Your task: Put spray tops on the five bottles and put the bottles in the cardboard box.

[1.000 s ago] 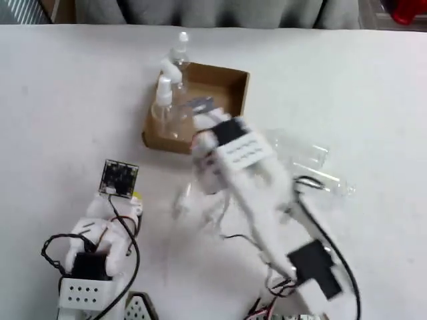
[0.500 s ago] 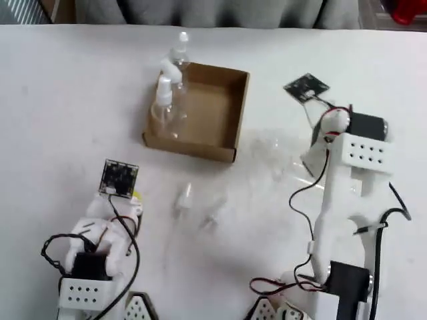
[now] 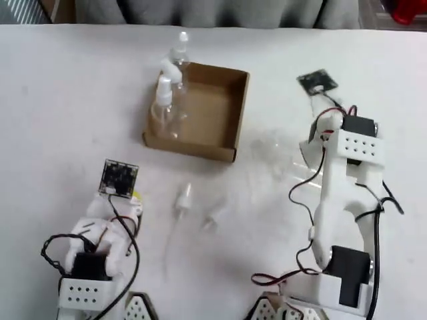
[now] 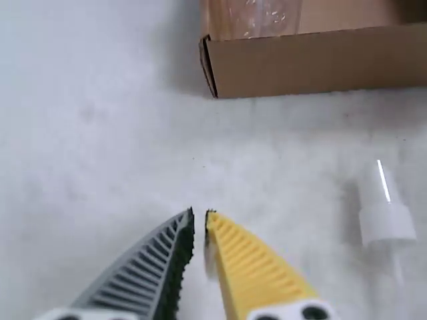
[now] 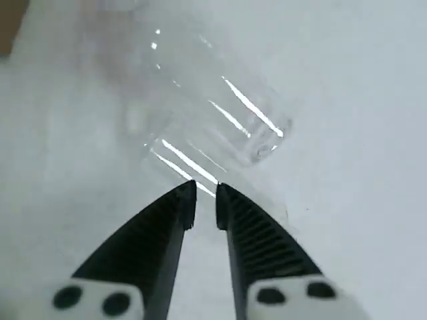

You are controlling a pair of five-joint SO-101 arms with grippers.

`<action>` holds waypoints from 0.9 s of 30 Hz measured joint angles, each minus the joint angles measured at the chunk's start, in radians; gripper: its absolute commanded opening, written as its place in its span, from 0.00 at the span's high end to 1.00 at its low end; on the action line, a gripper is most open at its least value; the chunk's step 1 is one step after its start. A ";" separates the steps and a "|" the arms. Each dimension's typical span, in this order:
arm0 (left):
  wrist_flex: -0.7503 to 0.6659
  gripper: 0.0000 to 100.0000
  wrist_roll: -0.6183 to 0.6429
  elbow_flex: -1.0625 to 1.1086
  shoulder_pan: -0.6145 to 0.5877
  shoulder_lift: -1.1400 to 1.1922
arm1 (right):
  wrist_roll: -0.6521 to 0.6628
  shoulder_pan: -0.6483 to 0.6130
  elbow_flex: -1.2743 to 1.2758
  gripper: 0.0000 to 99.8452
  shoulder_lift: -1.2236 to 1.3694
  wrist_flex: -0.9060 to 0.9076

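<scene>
— How do the arms sit?

— The left arm (image 3: 93,247) is folded low, well in front of the cardboard box (image 3: 193,148), off its left corner. The left gripper (image 4: 199,217) points at the box's front wall. Its grey and yellow fingers are all but closed, with only a slit between them and nothing in it. The right arm (image 3: 337,200) reaches out along the box's right side, wrist bent down. The right gripper (image 5: 205,190) hangs over the table (image 3: 67,100), black tips drawn close and empty.

— And the bottles?

— Just past those black tips a clear bottle (image 5: 200,100) lies on its side, to the right of the box. Its long axis slants across the gripper's line; I can't make out which end is the neck. Capped bottles (image 3: 165,100) stand upright inside the box, against its left wall.

— The spray tops?

— A loose spray top (image 4: 385,217) lies flat in front of the box. Its long axis is aimed roughly at the box, head end nearer. A second spray top (image 3: 212,219) lies beside it, slightly farther from the box.
</scene>
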 measured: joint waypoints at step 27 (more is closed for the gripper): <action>0.000 0.96 0.000 0.000 0.000 0.000 | -0.238 -0.031 0.006 0.94 -0.190 0.071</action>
